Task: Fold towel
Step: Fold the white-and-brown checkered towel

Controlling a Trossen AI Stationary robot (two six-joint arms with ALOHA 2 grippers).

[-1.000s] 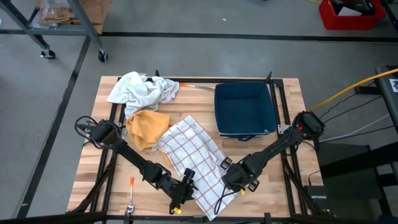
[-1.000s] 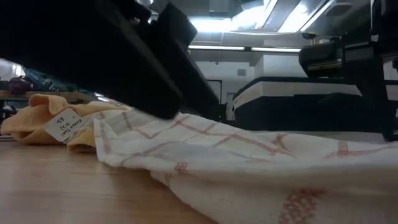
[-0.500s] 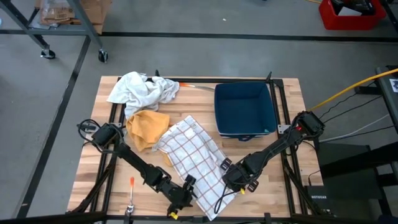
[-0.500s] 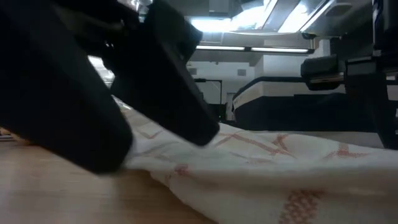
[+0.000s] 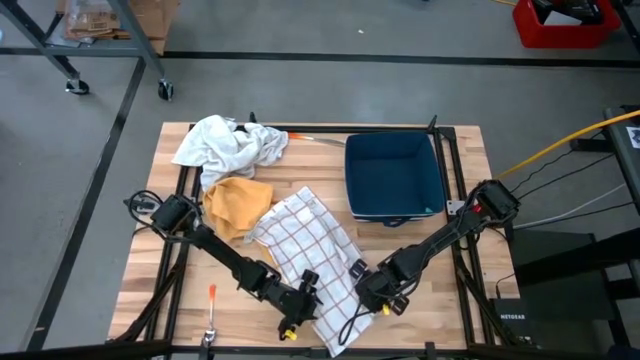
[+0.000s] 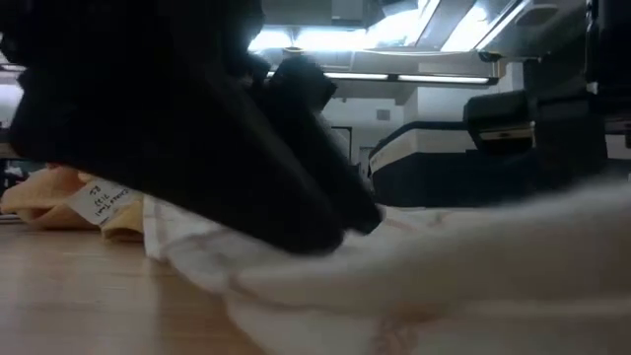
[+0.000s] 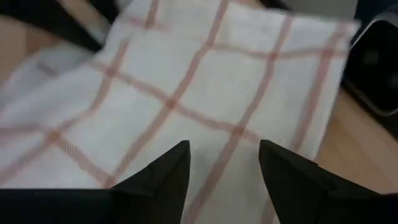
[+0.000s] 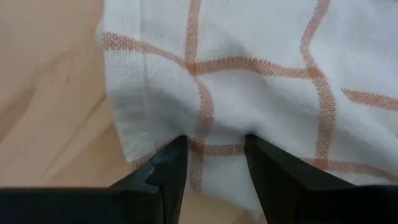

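White cotton towel with a thin red check is laid out flat on the wooden slatted table, running diagonally from mid-table toward the front edge, rumpled at its far end

Left gripper is positioned low at the towel's front-left edge; jaws are spread, with cloth seen between and beyond the fingers in the left wrist view, nothing pinched yet

Right gripper is set at the towel's front-right edge; its fingers are parted and straddle the hem right at a corner, cloth bunched slightly between them; no clamp is seen

Handling, as judged: thin, light, fully limp weave, no stiffness to be relied on. Sag and drape are to be expected once lifted, and a single layer could be missed or slipped from a shallow pinch. Hold is best taken at the two front corners, on the hemmed edge, so the front half can be carried over evenly

Also on the table: a crumpled white cloth at the back-left corner, a mustard-yellow cloth just beside the towel's far end, a dark blue rectangular bin at the back right, well clear of the fold
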